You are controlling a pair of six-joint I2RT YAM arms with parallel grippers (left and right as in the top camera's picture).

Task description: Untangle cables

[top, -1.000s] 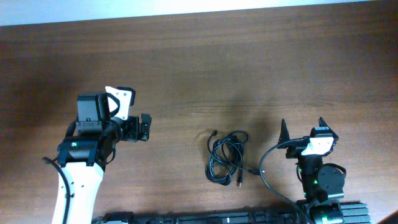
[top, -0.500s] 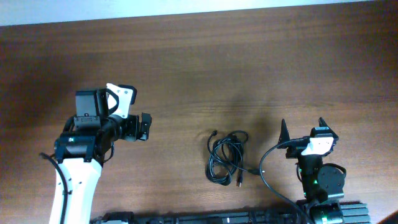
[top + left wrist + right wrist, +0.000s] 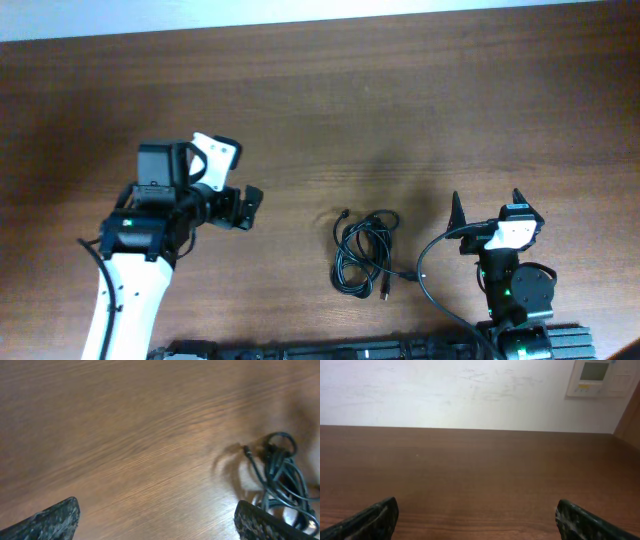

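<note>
The cables (image 3: 364,255) lie as a tangled bundle of thin black loops on the wooden table (image 3: 400,100), front centre, with small plugs sticking out at the upper left and lower right. My left gripper (image 3: 243,206) hangs open to the left of the bundle, apart from it. In the left wrist view the cables (image 3: 279,476) show at the right edge, just beyond the right finger (image 3: 255,522), and the left gripper (image 3: 157,521) has only bare wood between its jaws. My right gripper (image 3: 489,204) stands open to the right of the bundle, holding nothing. The right gripper (image 3: 477,520) faces away over bare table.
A thick black wire (image 3: 430,280) from the right arm curves along the table just right of the bundle. A white wall (image 3: 445,390) with a wall panel (image 3: 600,377) rises behind the table's far edge.
My left arm has shifted to the right, closer to the cable bundle, still open. The right arm and the cables have not moved.
</note>
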